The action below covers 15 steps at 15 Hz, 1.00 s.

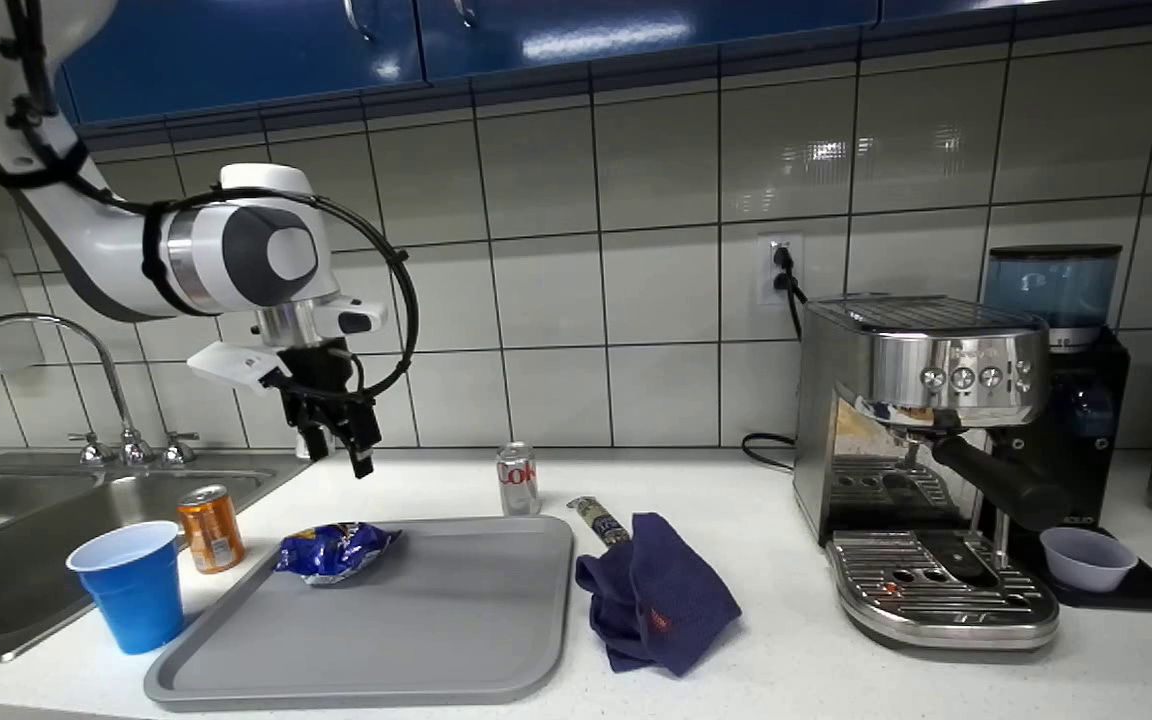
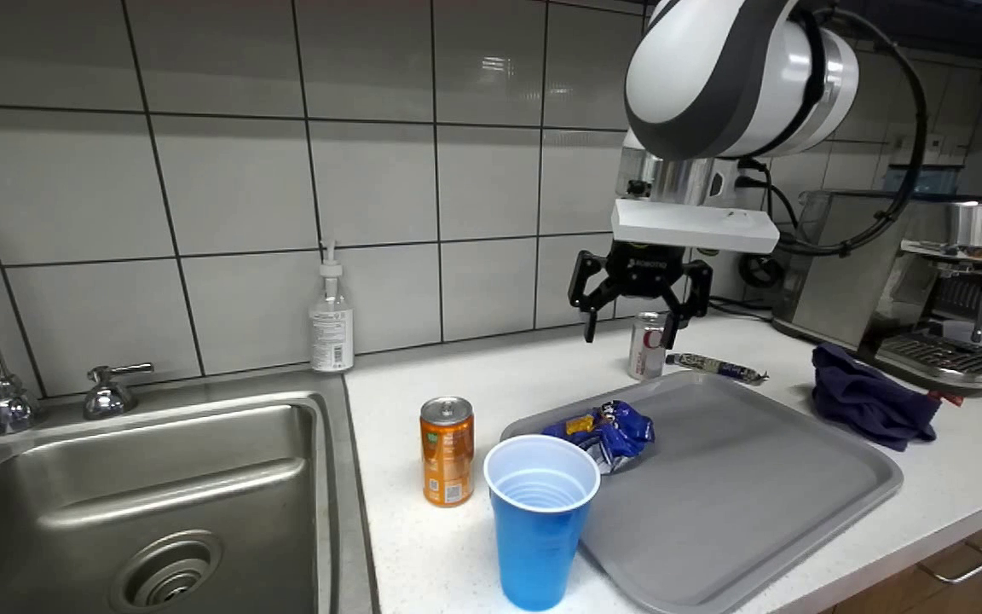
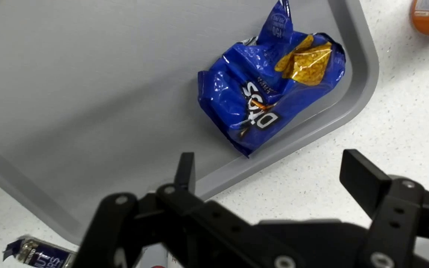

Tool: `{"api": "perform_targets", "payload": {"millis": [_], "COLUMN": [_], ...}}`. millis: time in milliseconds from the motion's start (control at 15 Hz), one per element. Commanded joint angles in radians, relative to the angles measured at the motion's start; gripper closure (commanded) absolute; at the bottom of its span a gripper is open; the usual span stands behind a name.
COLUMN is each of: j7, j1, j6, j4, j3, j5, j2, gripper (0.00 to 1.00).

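Spotting deep blue on the chip bag [image 3: 270,89], printed over in gold and white! Catching plain grey across the tray [image 1: 426,630], bright orange round the soda can [image 2: 447,460], blue outside and white inside the cup [image 1: 136,600], black on the gripper [image 2: 630,332], speckled white along the counter [image 3: 415,115].

Free air lies above the blue bag [image 3: 266,96]; toward the sink [image 2: 201,443], cup [image 2: 538,541] and orange can [image 2: 447,456] obstruct.

Black fingers [image 3: 363,182] wide apart, downward-facing
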<state>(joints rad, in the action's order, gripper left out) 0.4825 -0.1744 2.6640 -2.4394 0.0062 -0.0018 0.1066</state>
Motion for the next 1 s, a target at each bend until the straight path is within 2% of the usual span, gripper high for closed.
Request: {"api": "perform_targets", "payload": {"millis": [0,467,933], "j7": [-0.096,-0.192,-0.205], "j1": [0.025,0.01,-0.017], "j6": [0.023,0.021,0.022], "j4": [-0.086,-0.163,-0.224], "j3": [0.039,0.085,0.137], "j5": [0.067,0.174,0.196], "j2": [-0.1,-0.202,-0.262], "gripper": [0.0,0.0,0.0]}}
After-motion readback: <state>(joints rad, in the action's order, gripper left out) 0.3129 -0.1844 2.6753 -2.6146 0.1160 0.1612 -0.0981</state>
